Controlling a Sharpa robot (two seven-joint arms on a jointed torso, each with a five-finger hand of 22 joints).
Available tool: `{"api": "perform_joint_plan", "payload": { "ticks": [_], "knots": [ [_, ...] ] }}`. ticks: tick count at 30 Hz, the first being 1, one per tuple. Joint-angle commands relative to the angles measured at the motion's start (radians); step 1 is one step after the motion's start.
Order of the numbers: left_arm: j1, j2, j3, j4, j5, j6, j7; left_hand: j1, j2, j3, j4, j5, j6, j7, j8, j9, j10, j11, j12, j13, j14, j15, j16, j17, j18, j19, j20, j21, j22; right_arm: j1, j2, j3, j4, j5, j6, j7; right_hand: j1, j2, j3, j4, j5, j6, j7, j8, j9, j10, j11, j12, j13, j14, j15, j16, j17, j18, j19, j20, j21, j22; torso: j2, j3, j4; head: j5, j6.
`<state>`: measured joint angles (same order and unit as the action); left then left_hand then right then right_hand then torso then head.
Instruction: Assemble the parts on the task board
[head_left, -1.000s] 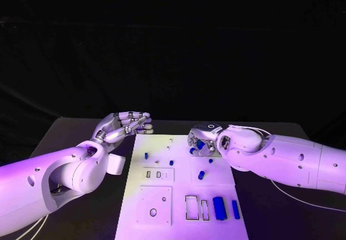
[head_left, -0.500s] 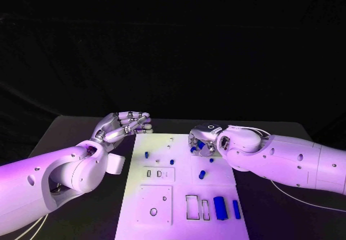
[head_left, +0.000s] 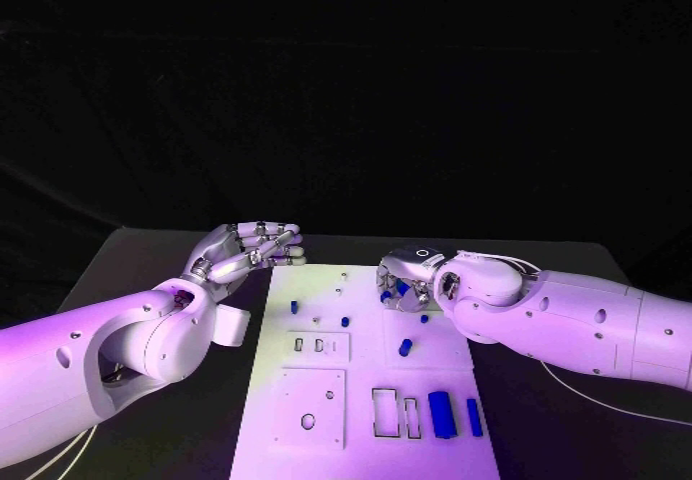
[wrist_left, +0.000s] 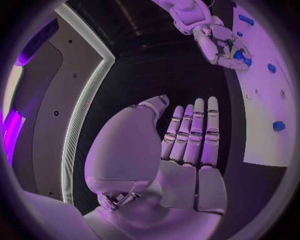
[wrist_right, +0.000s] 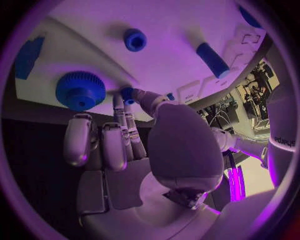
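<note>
The white task board (head_left: 372, 335) lies in the middle of the black table. My right hand (head_left: 407, 284) is low over its far right corner. There the thumb and a finger pinch a small blue part (wrist_right: 127, 94) close beside a blue gear (wrist_right: 80, 90). My left hand (head_left: 245, 250) hovers off the board's far left corner with its fingers (wrist_left: 195, 131) straight and side by side, holding nothing. Small blue pegs (head_left: 293, 307) (head_left: 345, 321) (head_left: 405, 347) sit mid-board. Two long blue blocks (head_left: 438, 414) (head_left: 473, 417) lie near the front right.
Rectangular slots (head_left: 384, 414) and a square plate with holes (head_left: 312, 408) take up the board's near half. A blue round knob (wrist_right: 134, 39) and a blue cylinder (wrist_right: 212, 59) lie on the near side of the right hand. Bare black table (head_left: 144, 270) flanks the board on both sides.
</note>
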<state>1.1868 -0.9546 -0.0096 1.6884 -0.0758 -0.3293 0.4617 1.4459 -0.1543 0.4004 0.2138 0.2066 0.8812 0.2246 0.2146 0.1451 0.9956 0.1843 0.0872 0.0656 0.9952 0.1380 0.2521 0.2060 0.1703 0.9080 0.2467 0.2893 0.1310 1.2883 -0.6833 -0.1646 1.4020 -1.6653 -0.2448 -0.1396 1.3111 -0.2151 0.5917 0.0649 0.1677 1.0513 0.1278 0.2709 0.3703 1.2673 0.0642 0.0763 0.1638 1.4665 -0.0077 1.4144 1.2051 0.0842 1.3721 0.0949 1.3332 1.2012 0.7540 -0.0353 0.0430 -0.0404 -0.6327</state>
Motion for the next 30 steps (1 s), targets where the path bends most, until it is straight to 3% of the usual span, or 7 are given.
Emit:
{"api": "perform_joint_plan", "payload": {
  "ticks": [1,8,14,17,24,30],
  "knots": [
    [0.001,0.001,0.001,0.000,-0.003,0.019,0.000,-0.008,-0.004,0.007,0.000,-0.005,-0.009,0.021,-0.005,-0.002,-0.001,0.006,-0.008,-0.001,-0.005,0.004,-0.007,0.002,0.012,0.007,-0.003,0.006,0.002,-0.003,-0.003,-0.002,0.005,-0.022,-0.076,-0.023,0.015,0.021,0.013,-0.006,-0.002,0.009,-0.003,0.007,0.009,0.019,-0.007,0.007,0.007,0.044,-0.009,0.007,0.004,-0.009,0.008,-0.003,0.008,0.007,0.001,-0.0009,0.0008,0.000,-0.001],
    [0.001,0.000,0.001,-0.006,-0.003,0.021,-0.004,-0.008,-0.004,0.007,0.000,-0.005,-0.010,0.021,-0.006,-0.002,-0.001,0.007,-0.009,-0.001,-0.005,0.004,-0.007,0.002,0.012,0.007,-0.003,0.006,0.002,-0.003,-0.021,-0.001,0.048,-0.028,-0.187,-0.049,0.034,0.023,0.028,-0.028,-0.004,0.019,-0.009,0.028,0.035,0.036,-0.014,0.010,0.018,0.044,-0.015,0.013,0.009,-0.011,0.011,-0.010,0.017,0.022,0.002,-0.0019,0.0025,0.001,0.006],
    [0.001,0.000,0.001,-0.015,-0.003,0.023,-0.005,-0.008,-0.003,0.008,-0.001,-0.005,-0.010,0.022,-0.006,-0.002,-0.002,0.007,-0.010,-0.001,-0.005,0.004,-0.007,0.003,0.012,0.007,-0.003,0.007,0.002,0.004,-0.010,0.002,0.062,-0.030,-0.218,-0.067,0.037,0.021,0.030,-0.034,-0.003,0.018,-0.009,0.031,0.041,0.037,-0.015,0.009,0.020,0.043,-0.016,0.012,0.005,-0.009,0.007,-0.011,0.014,0.016,0.001,-0.0020,0.0026,0.000,0.011],
    [0.001,0.001,0.001,-0.019,-0.003,0.025,-0.006,-0.008,-0.003,0.008,-0.001,-0.005,-0.010,0.022,-0.006,-0.002,-0.002,0.007,-0.010,-0.001,-0.005,0.004,-0.007,0.003,0.012,0.007,-0.003,0.007,0.002,0.007,0.013,0.003,0.043,-0.029,-0.225,-0.071,0.040,0.020,0.032,-0.037,-0.003,0.017,-0.008,0.032,0.043,0.036,-0.015,0.008,0.020,0.043,-0.016,0.012,0.004,-0.009,0.006,-0.011,0.014,0.016,0.003,-0.0026,0.0040,-0.001,0.015],
    [0.001,0.005,0.001,-0.021,-0.002,0.030,-0.008,-0.008,-0.003,0.009,-0.001,-0.005,-0.011,0.022,-0.006,-0.002,-0.002,0.007,-0.010,-0.001,-0.005,0.004,-0.007,0.003,0.012,0.008,-0.003,0.007,0.002,0.010,0.080,0.004,-0.029,-0.020,-0.235,-0.075,0.040,0.019,0.032,-0.038,-0.003,0.016,-0.007,0.032,0.044,0.035,-0.014,0.007,0.021,0.043,-0.016,0.012,0.004,-0.009,0.005,-0.011,0.013,0.015,0.007,-0.0041,0.0064,-0.005,0.014],
    [0.001,0.007,0.001,-0.019,-0.002,0.032,-0.008,-0.008,-0.003,0.009,-0.001,-0.005,-0.011,0.022,-0.006,-0.002,-0.002,0.007,-0.010,-0.001,-0.005,0.004,-0.007,0.003,0.012,0.008,-0.003,0.007,0.002,0.010,0.122,0.005,-0.068,-0.011,-0.237,-0.065,0.039,0.019,0.032,-0.038,-0.003,0.016,-0.007,0.032,0.044,0.035,-0.014,0.007,0.021,0.043,-0.016,0.012,0.003,-0.008,0.004,-0.011,0.012,0.013,0.010,-0.0041,0.0100,0.001,0.011]
  ]
}}
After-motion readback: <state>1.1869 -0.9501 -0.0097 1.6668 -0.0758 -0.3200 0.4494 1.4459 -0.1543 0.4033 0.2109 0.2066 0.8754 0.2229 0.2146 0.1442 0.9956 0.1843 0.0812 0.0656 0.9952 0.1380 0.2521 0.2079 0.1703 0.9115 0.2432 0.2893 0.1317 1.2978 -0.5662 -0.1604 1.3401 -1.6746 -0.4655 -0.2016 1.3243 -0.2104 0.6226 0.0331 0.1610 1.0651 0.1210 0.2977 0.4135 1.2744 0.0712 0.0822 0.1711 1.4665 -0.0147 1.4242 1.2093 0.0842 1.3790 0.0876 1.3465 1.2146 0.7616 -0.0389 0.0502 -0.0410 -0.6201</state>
